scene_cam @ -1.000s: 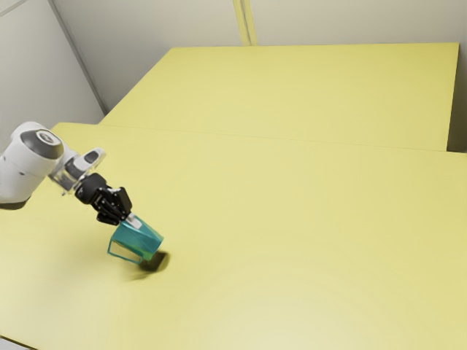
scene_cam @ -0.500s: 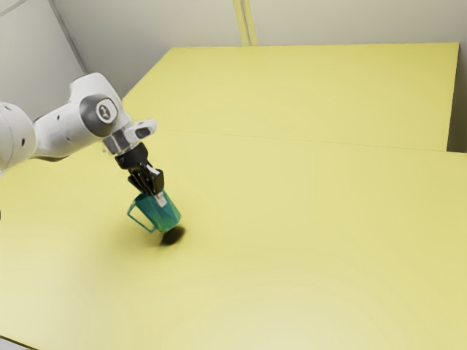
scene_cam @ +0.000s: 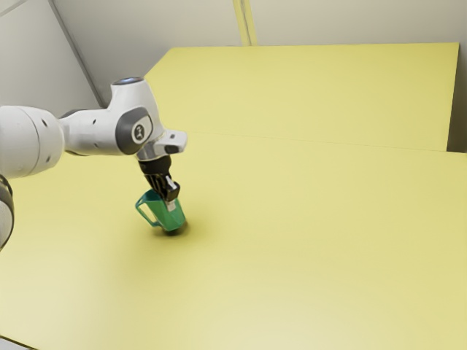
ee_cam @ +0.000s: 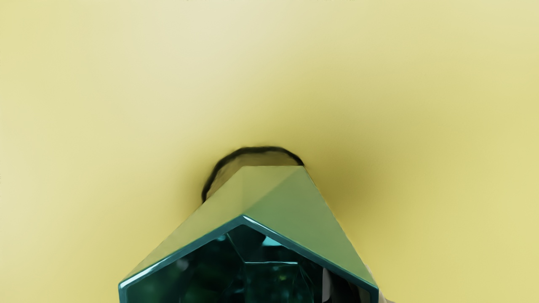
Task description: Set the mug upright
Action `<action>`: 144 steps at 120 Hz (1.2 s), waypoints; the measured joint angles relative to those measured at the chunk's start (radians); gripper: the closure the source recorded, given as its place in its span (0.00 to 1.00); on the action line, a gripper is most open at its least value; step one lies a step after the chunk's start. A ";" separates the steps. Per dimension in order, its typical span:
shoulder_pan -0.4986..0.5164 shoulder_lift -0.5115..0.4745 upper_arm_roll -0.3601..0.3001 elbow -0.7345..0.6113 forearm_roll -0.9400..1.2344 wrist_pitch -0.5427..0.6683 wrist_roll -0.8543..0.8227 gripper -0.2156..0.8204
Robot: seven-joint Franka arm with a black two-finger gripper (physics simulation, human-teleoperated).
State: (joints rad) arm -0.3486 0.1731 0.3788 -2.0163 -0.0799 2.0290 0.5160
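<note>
Nearly upright, the mug is clamped at its wall by the gripper, leaning toward the exterior view's eleven o'clock; levelling and release seemingly remain.

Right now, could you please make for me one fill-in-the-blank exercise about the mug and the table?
The table has a ____ surface.
The handle is on the mug's side toward the exterior view's ____.
The gripper is shut on the ____.

Missing words: yellow; left; mug.
</note>
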 joint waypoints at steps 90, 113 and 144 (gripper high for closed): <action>-0.036 -0.043 0.002 0.021 0.079 0.042 -0.027 0.30; -0.035 -0.094 0.003 0.128 0.088 -0.007 -0.061 0.25; -0.029 -0.122 0.003 0.314 0.141 -0.164 -0.136 0.22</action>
State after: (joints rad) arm -0.3772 0.0506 0.3817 -1.7021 0.0607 1.8653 0.3796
